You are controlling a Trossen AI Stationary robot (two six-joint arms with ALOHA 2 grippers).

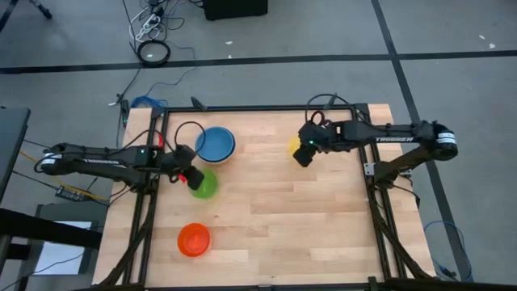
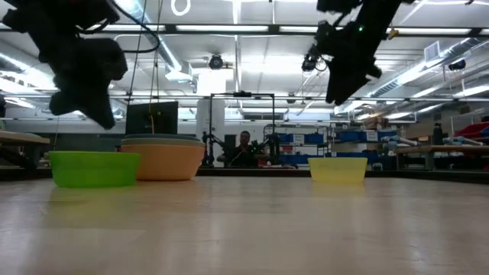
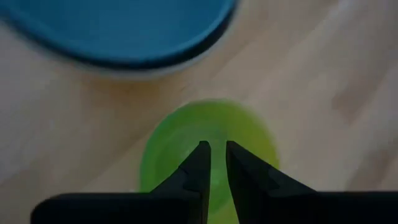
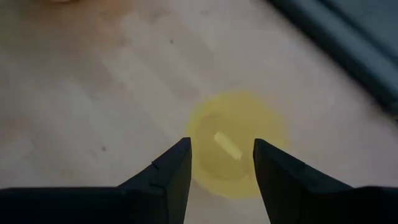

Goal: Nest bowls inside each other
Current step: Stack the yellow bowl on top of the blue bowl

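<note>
A green bowl stands on its base on the wooden table, left of centre. My left gripper hangs a little above the green bowl, its fingers a narrow gap apart with nothing between them. Beyond it a blue bowl sits nested in a stack whose outer bowl is orange. A yellow bowl stands at the far right, partly hidden in the high view. My right gripper is open and hangs well above the yellow bowl. A red-orange bowl stands near the front left.
Dark frame rails run along the table's left and right sides. Cables lie at the far left corner. Bare wood fills the middle and the near right. In the room behind the table a person shows.
</note>
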